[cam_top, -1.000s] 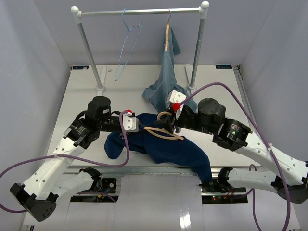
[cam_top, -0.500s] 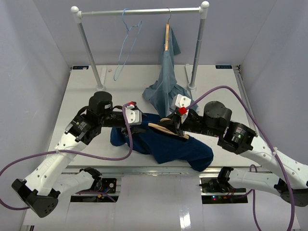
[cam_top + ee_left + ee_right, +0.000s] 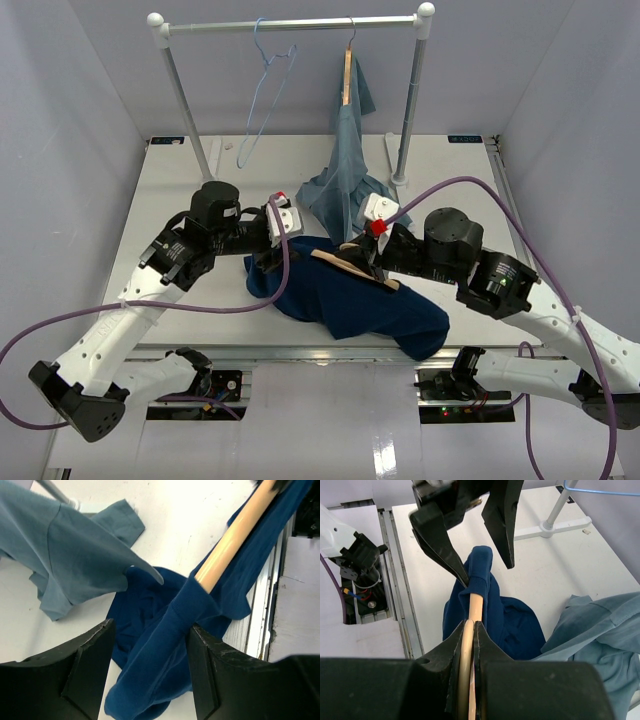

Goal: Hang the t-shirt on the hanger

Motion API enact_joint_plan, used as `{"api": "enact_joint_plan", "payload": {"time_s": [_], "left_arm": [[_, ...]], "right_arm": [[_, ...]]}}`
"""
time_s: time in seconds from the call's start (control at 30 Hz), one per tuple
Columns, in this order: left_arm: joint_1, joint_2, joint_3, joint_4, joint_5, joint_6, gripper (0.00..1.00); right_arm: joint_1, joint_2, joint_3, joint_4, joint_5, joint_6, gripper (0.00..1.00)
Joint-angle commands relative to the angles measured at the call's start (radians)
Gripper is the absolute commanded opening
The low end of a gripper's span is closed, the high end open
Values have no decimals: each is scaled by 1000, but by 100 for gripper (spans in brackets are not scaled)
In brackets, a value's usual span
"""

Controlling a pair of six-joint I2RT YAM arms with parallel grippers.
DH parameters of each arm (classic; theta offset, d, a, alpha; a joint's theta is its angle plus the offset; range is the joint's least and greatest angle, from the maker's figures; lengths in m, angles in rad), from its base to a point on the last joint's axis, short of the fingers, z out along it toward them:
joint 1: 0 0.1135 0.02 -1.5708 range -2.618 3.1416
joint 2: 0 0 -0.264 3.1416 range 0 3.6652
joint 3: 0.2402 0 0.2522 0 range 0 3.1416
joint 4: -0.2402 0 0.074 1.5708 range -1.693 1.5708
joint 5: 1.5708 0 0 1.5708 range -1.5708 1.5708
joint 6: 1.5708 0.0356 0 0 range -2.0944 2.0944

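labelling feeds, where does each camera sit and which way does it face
top external: above and behind the bases, looking down the table toward the rail; left arm and right arm show.
left wrist: on the left arm, looking down through its open left claw at the t-shirt sleeved over the hanger end.
right wrist: on the right arm, looking along the hanger in its shut right claw toward the left claw.
shared: both wrist views show hanger, t-shirt, grey shirt.

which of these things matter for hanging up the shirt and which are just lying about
In the job: dark navy-blue cloth t-shirt; light tan wooden hanger, clamped in the right claw; open left claw astride the t-shirt.
Just there: metal clothes rail; grey-blue shirt hanging from it; thin light-blue wire hanger.
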Motion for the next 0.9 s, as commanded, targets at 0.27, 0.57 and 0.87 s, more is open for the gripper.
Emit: {"api": "enact_joint_plan", "payload": {"time_s": [0.27,0.57,0.87], "left_arm": [[1,-76,30,32,130,-58,74],[1,-96,3,-57,211,25,78],[1,5,30,-75,260,36,76]], "right_arm": [[0,16,113,-42,-11,-3,8],[-1,84,207,-54,-67,6,8],[-3,120,224,-53,-112,-8,8]]}}
